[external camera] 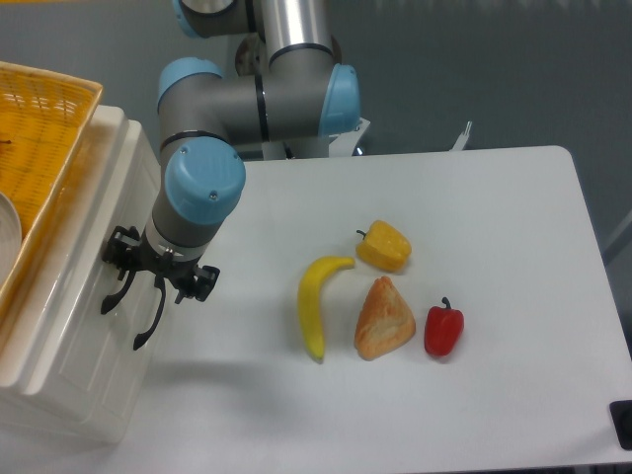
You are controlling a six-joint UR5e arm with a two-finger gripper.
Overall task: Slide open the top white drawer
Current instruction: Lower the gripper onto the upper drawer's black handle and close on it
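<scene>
The white cabinet [84,336] stands at the table's left edge, its front facing right. The top white drawer [99,252] is pushed in, and its curved black handle [116,294] shows just left of the lower drawer's handle [150,318]. My gripper [158,269] is pressed close to the cabinet front, right above both handles. Its black fingers [202,281] stand wide apart, open. The upper ends of the handles lie between them. I cannot see whether a finger touches the top handle.
A yellow woven basket [44,128] sits on top of the cabinet. To the right on the white table lie a banana [316,304], a yellow pepper [385,246], a bread wedge [383,318] and a red pepper [443,329]. The arm's elbow [267,99] hangs over the table's back.
</scene>
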